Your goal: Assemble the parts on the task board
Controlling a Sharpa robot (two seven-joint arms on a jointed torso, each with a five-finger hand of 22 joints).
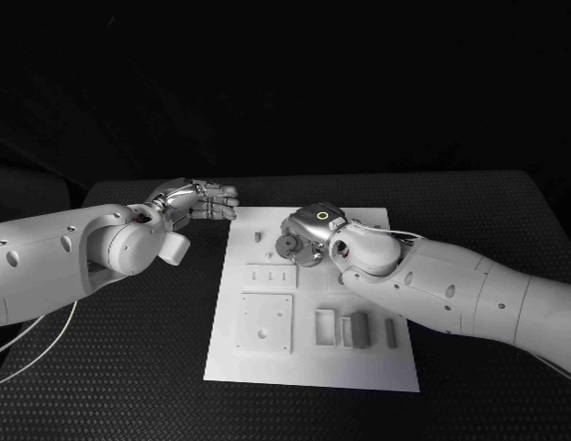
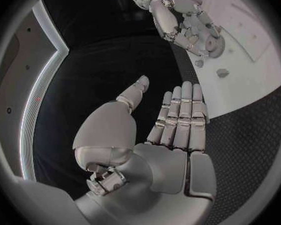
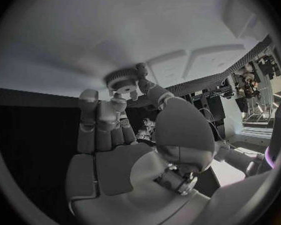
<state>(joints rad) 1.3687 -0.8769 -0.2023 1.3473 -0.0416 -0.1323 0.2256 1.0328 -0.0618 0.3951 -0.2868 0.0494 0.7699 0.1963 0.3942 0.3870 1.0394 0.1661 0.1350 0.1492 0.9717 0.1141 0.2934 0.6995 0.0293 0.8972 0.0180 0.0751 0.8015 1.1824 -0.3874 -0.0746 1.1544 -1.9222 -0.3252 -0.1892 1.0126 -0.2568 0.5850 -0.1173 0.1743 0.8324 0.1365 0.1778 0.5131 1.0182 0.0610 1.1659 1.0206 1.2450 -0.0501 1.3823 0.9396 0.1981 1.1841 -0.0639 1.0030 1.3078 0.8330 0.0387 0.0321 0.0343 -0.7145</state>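
The white task board lies in the middle of the black table. My right hand is over the board's far part and pinches a round toothed gear between thumb and fingers. In the right wrist view the gear sits at the fingertips, close against the board. My left hand hovers just off the board's far left corner. The left wrist view shows that hand with straight fingers and nothing in it, facing the right hand and the gear.
Other grey parts rest on the board: a square plate, a small holed block, upright pieces and a thin bar near the front, and a small piece by the gear. Black table surrounds the board.
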